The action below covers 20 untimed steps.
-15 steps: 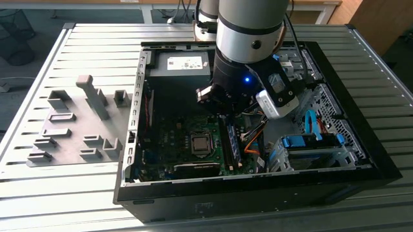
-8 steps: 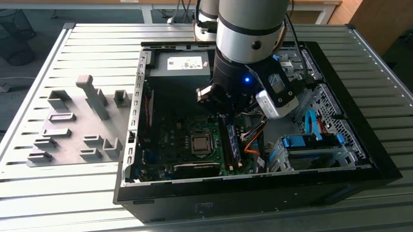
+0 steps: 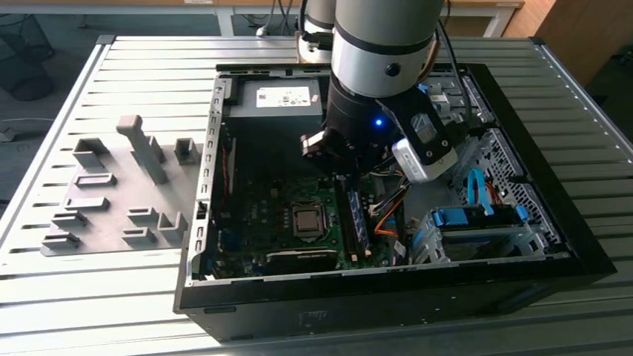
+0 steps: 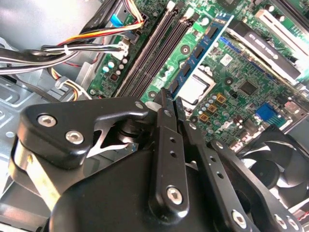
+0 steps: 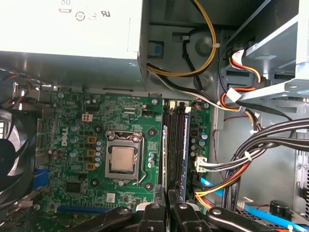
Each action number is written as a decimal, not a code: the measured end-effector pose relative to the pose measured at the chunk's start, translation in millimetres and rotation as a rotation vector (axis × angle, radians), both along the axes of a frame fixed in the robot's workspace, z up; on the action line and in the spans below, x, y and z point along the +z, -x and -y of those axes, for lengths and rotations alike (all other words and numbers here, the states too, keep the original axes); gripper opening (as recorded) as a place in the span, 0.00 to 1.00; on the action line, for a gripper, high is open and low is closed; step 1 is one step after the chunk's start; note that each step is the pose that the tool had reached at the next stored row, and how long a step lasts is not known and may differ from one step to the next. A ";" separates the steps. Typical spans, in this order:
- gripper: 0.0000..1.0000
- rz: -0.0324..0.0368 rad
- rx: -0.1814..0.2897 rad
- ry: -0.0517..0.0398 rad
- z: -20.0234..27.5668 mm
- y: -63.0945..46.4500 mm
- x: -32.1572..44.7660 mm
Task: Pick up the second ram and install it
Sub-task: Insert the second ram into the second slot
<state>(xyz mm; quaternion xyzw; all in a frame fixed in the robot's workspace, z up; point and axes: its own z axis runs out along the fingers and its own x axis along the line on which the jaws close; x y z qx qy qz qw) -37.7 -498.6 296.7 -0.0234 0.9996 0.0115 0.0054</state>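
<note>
slatted table carries open computer case; arm reaches inside, over motherboard. gripper fingers drawn together, seemingly clamped on near end of second ram, which stands edge-up in slot beside cpu socket. judged: pickup done, full seating unconfirmed. exterior view adds grey fixture tray; second wrist view gives ram's chip face, first wrist view its thin top edge.

Light falls bright on the table, the case interior lies shadowed, the power supply glares white, and the gripper stands dark against the lit board.
</note>
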 end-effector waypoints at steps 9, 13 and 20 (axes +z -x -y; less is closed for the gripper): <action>0.14 0.0000 0.000 -0.0028 0.0 0.0 0.0; 0.14 0.0000 0.000 -0.0276 0.0 0.0 0.0; 0.14 0.0000 0.000 -0.0428 0.0 0.0 0.0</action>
